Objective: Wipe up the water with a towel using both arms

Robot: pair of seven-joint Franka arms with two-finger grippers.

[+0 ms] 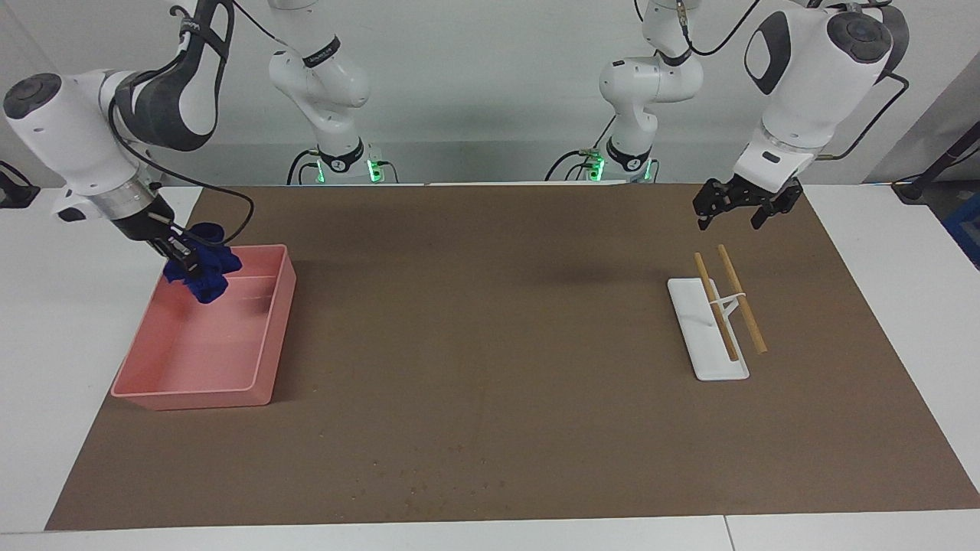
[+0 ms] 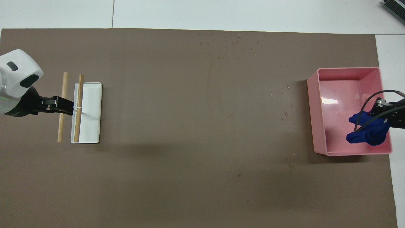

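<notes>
Right gripper [image 1: 182,256], jaws clamped on the blue towel [image 1: 205,269], lifts it over the pink bin [image 1: 264,337] at the facing view's left; next it must be let go into the bin, while the left gripper [image 1: 735,210] waits, jaws parted and empty, over the brown tabletop [image 1: 490,306] above the wooden sticks' white tray [image 1: 708,348].

A brown mat [image 2: 190,133] holds a pink bin [image 2: 345,71] at the right arm's end, where the right gripper [image 2: 381,115] grips a blue towel [image 2: 367,133] over it, scattered water droplets [image 2: 235,39] farthest from the robots, and a white tray [image 2: 91,110] with two wooden sticks [image 2: 62,107] under the left gripper [image 2: 68,107].
</notes>
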